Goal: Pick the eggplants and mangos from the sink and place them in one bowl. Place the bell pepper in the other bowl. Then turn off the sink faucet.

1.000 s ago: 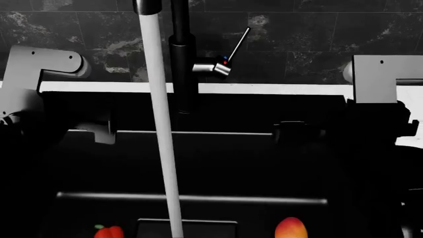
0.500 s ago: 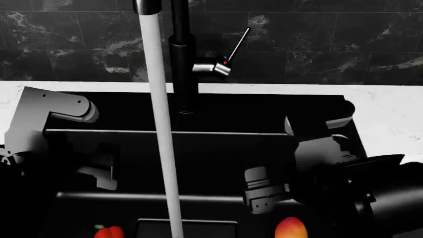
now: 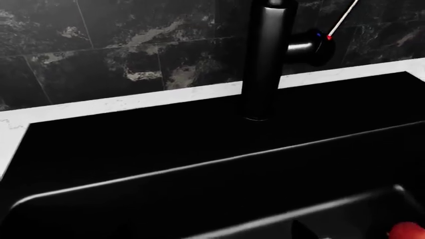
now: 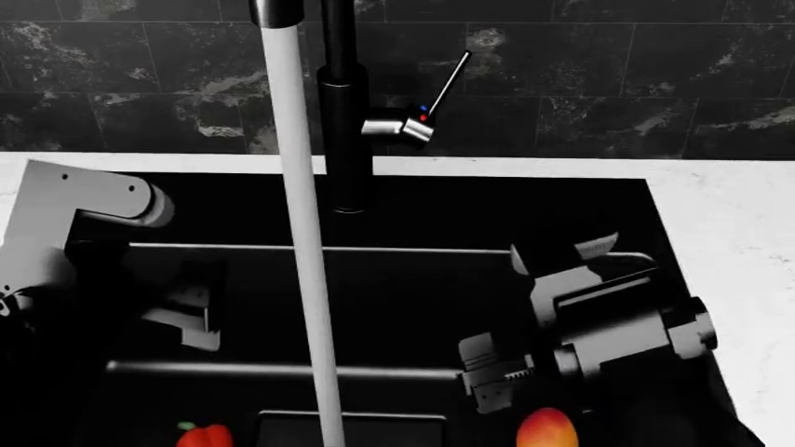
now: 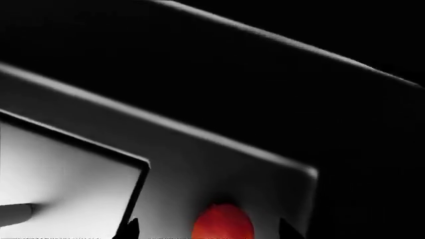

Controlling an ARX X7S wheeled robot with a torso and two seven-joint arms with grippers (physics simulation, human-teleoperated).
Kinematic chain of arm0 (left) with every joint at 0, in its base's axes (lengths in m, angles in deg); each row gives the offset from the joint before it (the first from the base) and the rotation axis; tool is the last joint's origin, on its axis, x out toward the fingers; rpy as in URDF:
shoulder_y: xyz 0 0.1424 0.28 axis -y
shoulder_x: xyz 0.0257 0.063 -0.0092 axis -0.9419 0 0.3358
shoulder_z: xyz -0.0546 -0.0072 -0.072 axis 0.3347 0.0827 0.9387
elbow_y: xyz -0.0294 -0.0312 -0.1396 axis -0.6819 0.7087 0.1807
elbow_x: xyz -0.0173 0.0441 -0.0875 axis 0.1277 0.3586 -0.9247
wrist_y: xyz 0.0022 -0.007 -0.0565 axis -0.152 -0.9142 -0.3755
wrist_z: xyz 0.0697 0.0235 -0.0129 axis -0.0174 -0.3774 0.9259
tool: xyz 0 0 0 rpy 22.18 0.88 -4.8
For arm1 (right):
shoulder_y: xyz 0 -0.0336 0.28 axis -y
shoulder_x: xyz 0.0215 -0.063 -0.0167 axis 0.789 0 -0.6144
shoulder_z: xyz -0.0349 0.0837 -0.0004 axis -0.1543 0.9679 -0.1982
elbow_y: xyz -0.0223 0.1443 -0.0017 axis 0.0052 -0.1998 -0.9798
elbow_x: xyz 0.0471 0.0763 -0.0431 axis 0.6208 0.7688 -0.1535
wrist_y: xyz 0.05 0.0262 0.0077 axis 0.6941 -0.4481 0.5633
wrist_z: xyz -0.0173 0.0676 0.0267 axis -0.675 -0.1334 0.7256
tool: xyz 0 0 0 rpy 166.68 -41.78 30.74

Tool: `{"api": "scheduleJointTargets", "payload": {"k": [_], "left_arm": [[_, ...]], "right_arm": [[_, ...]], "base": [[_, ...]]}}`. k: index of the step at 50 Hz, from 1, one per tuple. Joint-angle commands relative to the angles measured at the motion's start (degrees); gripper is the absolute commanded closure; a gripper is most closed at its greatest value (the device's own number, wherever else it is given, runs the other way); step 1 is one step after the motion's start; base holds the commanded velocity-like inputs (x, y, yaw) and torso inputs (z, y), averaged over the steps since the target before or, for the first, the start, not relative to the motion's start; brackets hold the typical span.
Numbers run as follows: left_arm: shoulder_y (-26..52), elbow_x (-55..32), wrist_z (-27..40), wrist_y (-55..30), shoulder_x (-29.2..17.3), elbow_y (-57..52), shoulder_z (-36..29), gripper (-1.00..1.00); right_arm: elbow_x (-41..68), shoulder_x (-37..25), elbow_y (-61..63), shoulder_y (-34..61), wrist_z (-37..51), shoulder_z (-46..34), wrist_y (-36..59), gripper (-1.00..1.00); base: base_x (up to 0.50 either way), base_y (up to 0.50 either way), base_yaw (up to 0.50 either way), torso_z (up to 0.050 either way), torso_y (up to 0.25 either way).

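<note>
Right end effector (image 4: pixel 507 384) has rolled and dropped toward the mango (image 4: pixel 546 430) since half a second ago; left end effector (image 4: pixel 186 321) barely shifted
Right jaws look parted, nothing held, just above the mango at the lower edge of the head view, inside the sink (image 4: pixel 497 209); left grip cannot be told. Pepper (image 4: pixel 204 436) sits lower left, faucet (image 4: pixel 344 121) upper centre, water (image 4: pixel 304 279) running. Best to centre the fruit's narrow width between the jaws, descend straight, and close gently, since the smooth skin could slip
</note>
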Motion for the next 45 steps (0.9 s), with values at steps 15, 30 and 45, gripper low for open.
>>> {"api": "scheduleJointTargets", "payload": {"k": [15, 30, 45], "left_arm": [[-2.6, 1.8, 2.3, 6.1, 2.2, -2.1, -1.1, -1.0], [-2.6, 1.9, 2.7, 6.2, 2.2, -2.1, -2.1, -1.0], [-2.3, 1.6, 2.7, 6.1, 1.9, -2.1, -2.7, -1.0]], "right_arm": [[-12.3, 3.9, -13.2, 1.5, -5.0, 3.2, -6.6, -1.0], [-15.7, 4.0, -13.2, 1.3, -5.8, 8.6, -7.0, -1.0], [-19.2, 4.1, -13.2, 0.5, -5.9, 12.1, -6.2, -1.0]], "base": [[0.0, 0.0, 0.0, 0.0, 0.0], [0.0, 0.0, 0.0, 0.005, -0.086], [0.0, 0.0, 0.0, 0.007, -0.059]]}}
